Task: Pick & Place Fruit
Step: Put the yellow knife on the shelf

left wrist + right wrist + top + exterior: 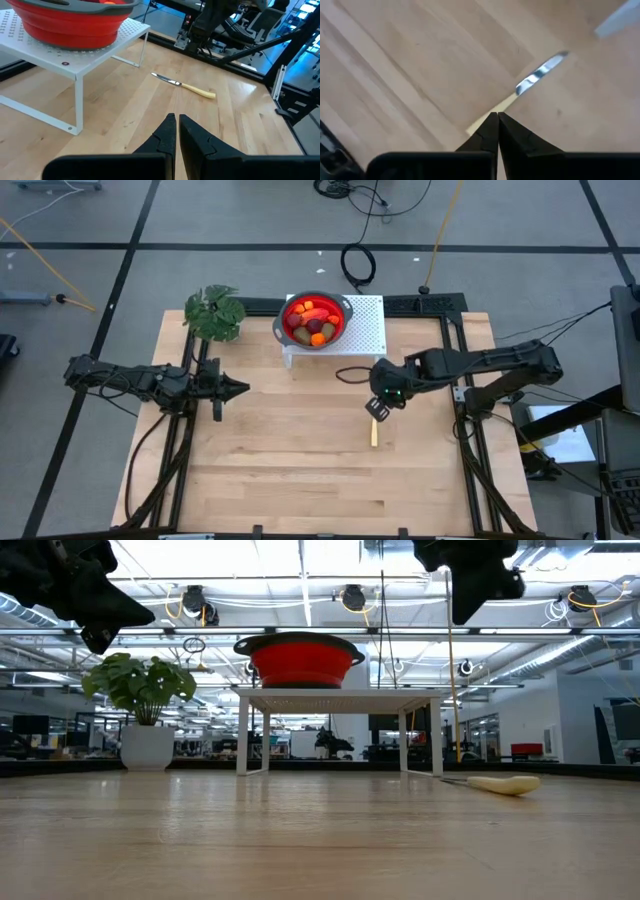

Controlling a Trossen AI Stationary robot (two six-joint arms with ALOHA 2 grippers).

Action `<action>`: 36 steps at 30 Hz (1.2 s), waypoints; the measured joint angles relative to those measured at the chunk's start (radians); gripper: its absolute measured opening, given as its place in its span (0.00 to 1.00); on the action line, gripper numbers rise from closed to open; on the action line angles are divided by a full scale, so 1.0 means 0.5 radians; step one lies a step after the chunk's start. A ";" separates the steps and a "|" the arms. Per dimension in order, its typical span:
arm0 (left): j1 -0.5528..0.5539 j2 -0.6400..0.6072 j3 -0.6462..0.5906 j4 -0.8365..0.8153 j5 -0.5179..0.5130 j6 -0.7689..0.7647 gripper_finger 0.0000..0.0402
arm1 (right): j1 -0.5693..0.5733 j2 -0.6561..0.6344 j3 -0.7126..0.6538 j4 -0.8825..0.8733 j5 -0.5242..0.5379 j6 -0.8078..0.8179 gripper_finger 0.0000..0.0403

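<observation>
Fruit: all gathered in the red bowl, orange, red and brown pieces visible from above.
Bowl: sits on the white perforated stand at the table's far edge.
Plant: beside the stand, on its left.
Knife: flat on the table near the stand, pale handle, metal blade.
Right gripper: above the knife, fingers clenched together, nothing between them.
Left gripper: waits over the table's left side, fingers pressed together, empty.

floor: grey, dark seams | ceiling lights: bright rows | desks: far back
</observation>
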 joint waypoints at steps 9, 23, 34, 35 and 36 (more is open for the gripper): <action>0.000 0.000 0.000 0.000 0.000 0.033 0.05 | 0.197 0.000 -0.001 0.000 0.002 0.579 0.00; 0.000 0.000 0.000 0.010 0.000 0.143 0.05 | 0.296 0.007 -0.087 0.030 0.004 0.908 0.00; 0.003 0.000 0.000 0.009 -0.034 0.413 0.05 | 0.305 0.007 -0.433 0.432 -0.004 1.325 0.00; 0.003 0.000 0.000 0.010 -0.034 0.429 0.05 | 0.305 0.007 -0.472 0.502 -0.005 1.373 0.00; 0.003 0.000 0.000 0.008 -0.034 0.446 0.05 | 0.304 0.007 -0.508 0.566 -0.005 1.431 0.00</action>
